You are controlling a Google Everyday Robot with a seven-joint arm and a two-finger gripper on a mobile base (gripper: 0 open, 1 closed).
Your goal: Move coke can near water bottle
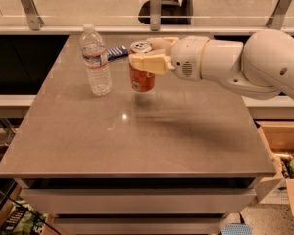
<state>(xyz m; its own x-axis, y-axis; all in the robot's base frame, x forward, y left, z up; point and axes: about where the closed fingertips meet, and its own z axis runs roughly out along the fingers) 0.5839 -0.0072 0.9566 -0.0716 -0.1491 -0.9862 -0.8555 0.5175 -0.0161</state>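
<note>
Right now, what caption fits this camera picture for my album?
The robot's tool holds a coke can above the table near the water bottle.

nothing legible on coke can (142,78) in claw (141,55)

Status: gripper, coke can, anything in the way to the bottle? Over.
Gripper shut on coke can, held off table, right of water bottle. Blue packet lies behind the gap, at far edge.
</note>
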